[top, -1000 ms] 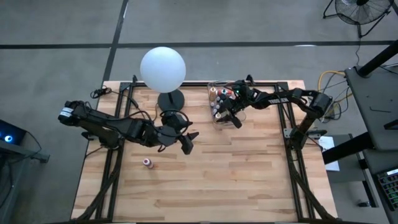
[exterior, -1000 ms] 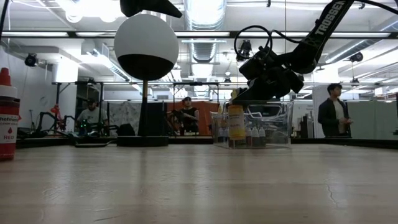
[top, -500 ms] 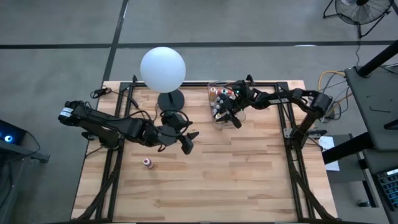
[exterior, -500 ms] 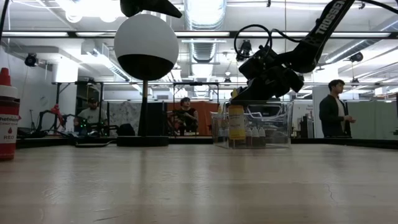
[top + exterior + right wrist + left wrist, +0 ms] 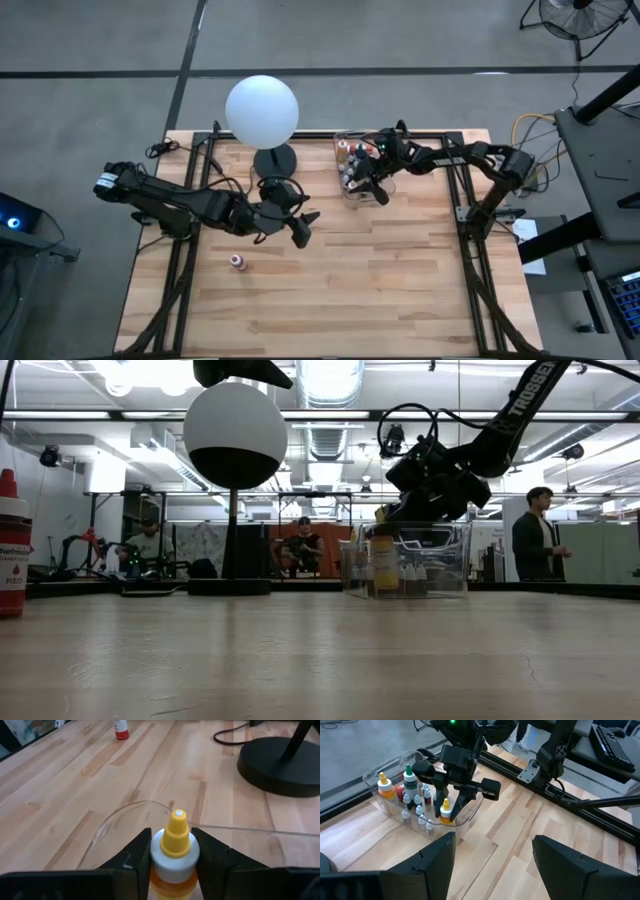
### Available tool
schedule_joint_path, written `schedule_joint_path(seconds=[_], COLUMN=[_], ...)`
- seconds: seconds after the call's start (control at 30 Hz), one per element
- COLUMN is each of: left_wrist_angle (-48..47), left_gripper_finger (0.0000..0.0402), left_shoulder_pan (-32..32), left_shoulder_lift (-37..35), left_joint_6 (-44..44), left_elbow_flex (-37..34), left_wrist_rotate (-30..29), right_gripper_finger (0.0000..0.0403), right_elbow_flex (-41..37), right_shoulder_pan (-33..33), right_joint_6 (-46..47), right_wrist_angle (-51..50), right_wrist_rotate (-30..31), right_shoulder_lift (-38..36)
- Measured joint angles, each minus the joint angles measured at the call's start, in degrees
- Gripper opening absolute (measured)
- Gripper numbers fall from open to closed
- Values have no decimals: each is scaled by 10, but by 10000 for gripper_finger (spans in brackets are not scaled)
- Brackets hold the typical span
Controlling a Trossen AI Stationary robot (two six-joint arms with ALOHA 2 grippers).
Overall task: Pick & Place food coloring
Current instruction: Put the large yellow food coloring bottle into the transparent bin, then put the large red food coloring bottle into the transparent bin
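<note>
My right gripper (image 5: 172,851) was closed on the white collar of 1 orange food coloring bottle (image 5: 173,870) standing in the clear bin (image 5: 395,812), a light, stiff, probably slick thing best pinched there, while my left gripper (image 5: 492,855) waited part open mid-table.

The pale butcher-block wooden table (image 5: 400,280) looks smooth and matt. The clear plastic bin (image 5: 387,770) is glossy. The white globe lamp (image 5: 262,110) looks matt.

bare table (image 5: 400,280) in front; lamp (image 5: 262,112) and clear bin (image 5: 385,802) crowd the back edge
</note>
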Motion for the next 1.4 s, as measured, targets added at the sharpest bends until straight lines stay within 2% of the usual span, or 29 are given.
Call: schedule_joint_path(seconds=[0.33, 0.77, 1.0, 1.2, 1.3, 1.4], left_wrist_angle=[0, 0, -1, -9, -57, -131], left_gripper_finger=[236, 236, 236, 236, 236, 236], left_shoulder_pan=[1, 1, 1, 2, 1, -1], left_shoulder_lift=[0, 0, -6, -24, -38, -49], left_joint_6=[-1, -2, 31, 77, 68, 43], left_elbow_flex=[0, 0, 1, 9, 9, 9], left_wrist_rotate=[-1, 0, 14, 80, 92, 93], right_gripper_finger=[119, 162, 173, 173, 177, 182], right_elbow_flex=[1, 1, 25, 75, 95, 114], right_shoulder_pan=[0, 2, 2, 4, 13, 30], right_joint_6=[-1, 14, 19, 58, 124, 145], right_wrist_angle=[-1, -16, -80, -148, -151, -181], right_wrist_rotate=[-7, -5, -3, -2, -2, -2], right_shoulder_lift=[9, 0, -68, -136, -169, -202])
